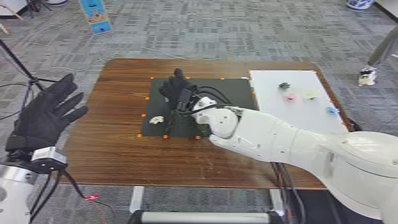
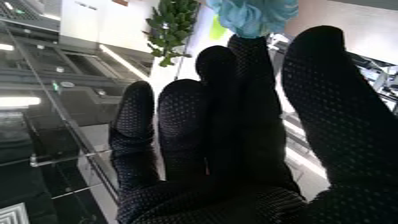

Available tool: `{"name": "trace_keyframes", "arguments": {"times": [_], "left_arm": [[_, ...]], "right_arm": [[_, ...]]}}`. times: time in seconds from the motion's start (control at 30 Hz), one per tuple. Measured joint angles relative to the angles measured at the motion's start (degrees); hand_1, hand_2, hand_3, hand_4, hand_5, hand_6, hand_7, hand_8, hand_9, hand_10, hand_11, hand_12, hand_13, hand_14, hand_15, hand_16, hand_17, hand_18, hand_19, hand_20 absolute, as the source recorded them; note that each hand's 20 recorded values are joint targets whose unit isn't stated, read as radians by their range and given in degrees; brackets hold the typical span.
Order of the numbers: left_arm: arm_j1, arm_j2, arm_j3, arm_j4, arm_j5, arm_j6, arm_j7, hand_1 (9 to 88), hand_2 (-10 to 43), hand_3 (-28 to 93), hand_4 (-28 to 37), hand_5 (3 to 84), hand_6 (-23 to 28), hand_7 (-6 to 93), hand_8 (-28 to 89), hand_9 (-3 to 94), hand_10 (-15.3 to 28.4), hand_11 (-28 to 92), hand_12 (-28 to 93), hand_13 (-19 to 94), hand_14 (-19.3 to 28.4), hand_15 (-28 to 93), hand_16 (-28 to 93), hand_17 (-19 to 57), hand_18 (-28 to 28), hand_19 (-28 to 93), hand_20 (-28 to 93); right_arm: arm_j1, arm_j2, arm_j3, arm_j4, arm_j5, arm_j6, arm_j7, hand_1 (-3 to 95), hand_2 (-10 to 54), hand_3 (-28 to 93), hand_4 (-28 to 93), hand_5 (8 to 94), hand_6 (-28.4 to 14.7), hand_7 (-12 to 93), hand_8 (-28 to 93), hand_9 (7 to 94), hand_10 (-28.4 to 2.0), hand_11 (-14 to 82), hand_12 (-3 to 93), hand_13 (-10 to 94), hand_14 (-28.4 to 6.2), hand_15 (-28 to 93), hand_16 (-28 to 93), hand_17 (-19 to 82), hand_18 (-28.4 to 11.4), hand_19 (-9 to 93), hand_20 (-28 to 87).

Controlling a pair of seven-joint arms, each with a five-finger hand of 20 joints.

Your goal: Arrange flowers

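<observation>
brown table (image 1: 111, 115): pink flower (image 1: 290, 97) on white board (image 1: 271, 82), likely light, crushable, pinch base; right hand (image 1: 179, 86) left of board, open.

Brown rectangular tabletop (image 1: 111, 117) was smooth wood. Black rectangular mat (image 1: 236, 88) looked matt. White rounded arm casing (image 1: 275, 131) resembled smooth plastic. Right hand's black glove (image 1: 180, 89) was cloth, dotted, rough.

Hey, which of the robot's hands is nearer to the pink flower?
Right. The right hand is over the dark mat, left of the pink flower; the left hand is farther off, by the left edge of the table.
</observation>
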Motion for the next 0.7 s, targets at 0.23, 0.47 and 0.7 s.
{"name": "trace_keyframes", "arguments": {"times": [0.23, 0.47, 0.7], "left_arm": [[-0.06, 0.02, 0.09, 0.02, 0.0, 0.0, 0.0, 28.4, -9.5, 58, -28.3, 22.8, 1.6, 15.2, -9, 16.6, 8.3, 10, 18, 13, 12.6, 9, 4, -12.3, 19.5, 36, 7], [0.01, 0.03, 0.06, 0.02, 0.0, 0.0, -0.01, 28.4, -9.5, 58, -28.3, 22.8, 1.7, 15.2, -9, 16.7, 8.3, 10, 18, 13, 12.6, 9, 4, -12.2, 19.5, 36, 7], [0.15, 0.02, 0.0, 0.01, 0.0, 0.0, 0.02, 28.3, -9.5, 58, -28.3, 22.9, 1.7, 15.2, -9, 16.8, 8.4, 11, 18, 13, 12.6, 9, 4, -12.2, 19.5, 36, 7]], "right_arm": [[-0.05, 0.19, 1.14, -0.45, 0.16, -1.03, -0.97, 37.9, -9.5, 79, -28, 59.7, 5.0, 35, -19, 53.6, -9.7, 51.8, 39.2, 48, -8.8, 76, 43, 21, -17.2, 71, 52], [-0.19, 0.73, 2.47, -1.79, 0.59, -3.59, -2.24, 34.5, -9.5, 77, -28, 57.8, 3.6, 46, -4, 51.4, -10.3, 51.6, 39.6, 45, -9.8, 77, 42, 19, -17.7, 70, 52], [-0.27, 0.94, 3.18, -2.11, 1.26, -4.54, -3.57, 39.9, -9.5, 76, -28, 52.6, 3.3, 59, 9, 50.6, -10.2, 52.3, 42.0, 46, -9.1, 77, 41, 19, -17.4, 70, 52]]}}
